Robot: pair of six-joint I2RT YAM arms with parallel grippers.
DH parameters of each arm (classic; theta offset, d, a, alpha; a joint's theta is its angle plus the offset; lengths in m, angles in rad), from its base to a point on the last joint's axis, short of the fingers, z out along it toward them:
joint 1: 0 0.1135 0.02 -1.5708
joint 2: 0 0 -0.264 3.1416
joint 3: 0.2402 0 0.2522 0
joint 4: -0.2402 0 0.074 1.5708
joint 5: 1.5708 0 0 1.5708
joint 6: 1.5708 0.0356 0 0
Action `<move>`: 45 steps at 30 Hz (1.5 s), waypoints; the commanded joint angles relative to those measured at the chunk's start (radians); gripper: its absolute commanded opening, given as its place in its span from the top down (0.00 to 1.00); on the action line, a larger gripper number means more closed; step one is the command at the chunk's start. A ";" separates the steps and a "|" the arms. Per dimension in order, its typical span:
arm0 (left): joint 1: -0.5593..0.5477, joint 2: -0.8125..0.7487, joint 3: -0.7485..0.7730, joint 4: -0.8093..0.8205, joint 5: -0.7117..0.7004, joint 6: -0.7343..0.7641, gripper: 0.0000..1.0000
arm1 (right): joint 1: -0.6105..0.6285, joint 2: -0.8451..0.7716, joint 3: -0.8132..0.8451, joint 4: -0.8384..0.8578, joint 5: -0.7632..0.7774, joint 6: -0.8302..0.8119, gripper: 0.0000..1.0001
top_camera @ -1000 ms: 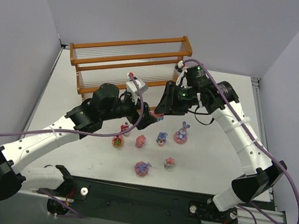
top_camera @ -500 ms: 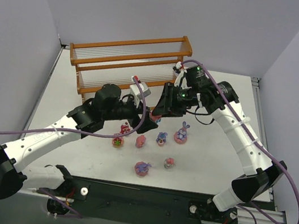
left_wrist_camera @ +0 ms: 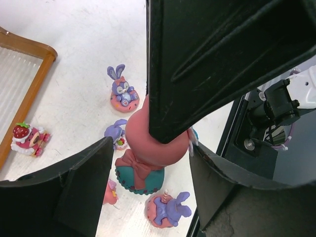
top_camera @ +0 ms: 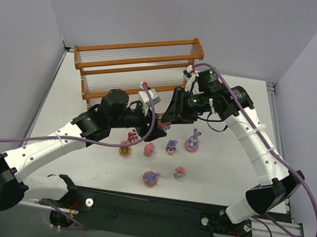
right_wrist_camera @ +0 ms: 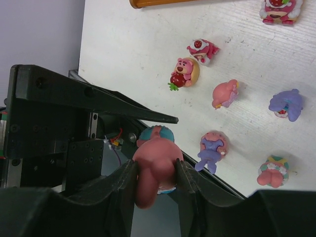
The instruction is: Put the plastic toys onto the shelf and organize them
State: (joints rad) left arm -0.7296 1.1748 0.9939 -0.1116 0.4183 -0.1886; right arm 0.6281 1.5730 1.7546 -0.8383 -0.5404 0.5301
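A: Right pincer [right_wrist_camera: 154, 166], state?
B: Clamped on the pink figurine [right_wrist_camera: 152, 157], gripping its pink upper part. The teal base points away from the fingers. The figurine is in the air above the surface [top_camera: 222, 172], on the near side of the shelf [top_camera: 139, 50].
A: Left pincer [left_wrist_camera: 152, 148]?
B: Fingers apart, one on each side of the same figurine's teal base. The left wrist view shows a narrow gap on one side. Contact on the other side cannot be told.
A: Shelf position?
B: Far left part of the surface. Orange-brown frame, pale rod tiers.
A: Other toys [top_camera: 149, 149]?
B: A loose cluster on the surface, below the two pincers and in front of the shelf. The purple bunny-eared one [top_camera: 192, 142] is at the right end, upright. A strawberry-capped one [left_wrist_camera: 27, 138] sits just beside the shelf frame.
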 commanded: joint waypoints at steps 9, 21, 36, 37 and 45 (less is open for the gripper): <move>-0.001 -0.024 0.014 -0.037 0.010 0.049 0.56 | -0.007 -0.059 0.022 -0.033 -0.059 0.048 1.00; -0.001 -0.030 0.005 0.024 -0.041 -0.018 1.00 | 0.001 -0.094 -0.033 -0.009 0.039 0.045 0.44; -0.001 -0.132 -0.083 0.288 -0.131 -0.275 1.00 | 0.022 -0.422 -0.470 0.646 0.201 0.100 0.25; -0.001 -0.135 -0.086 0.297 -0.130 -0.294 1.00 | 0.028 -0.427 -0.484 0.675 0.212 0.103 0.26; -0.001 -0.133 -0.077 0.336 -0.084 -0.333 1.00 | 0.103 -0.386 -0.461 0.751 0.266 0.064 0.30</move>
State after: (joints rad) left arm -0.7250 1.0599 0.9001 0.1032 0.3038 -0.4839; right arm 0.6952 1.1648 1.2671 -0.1905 -0.3202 0.6193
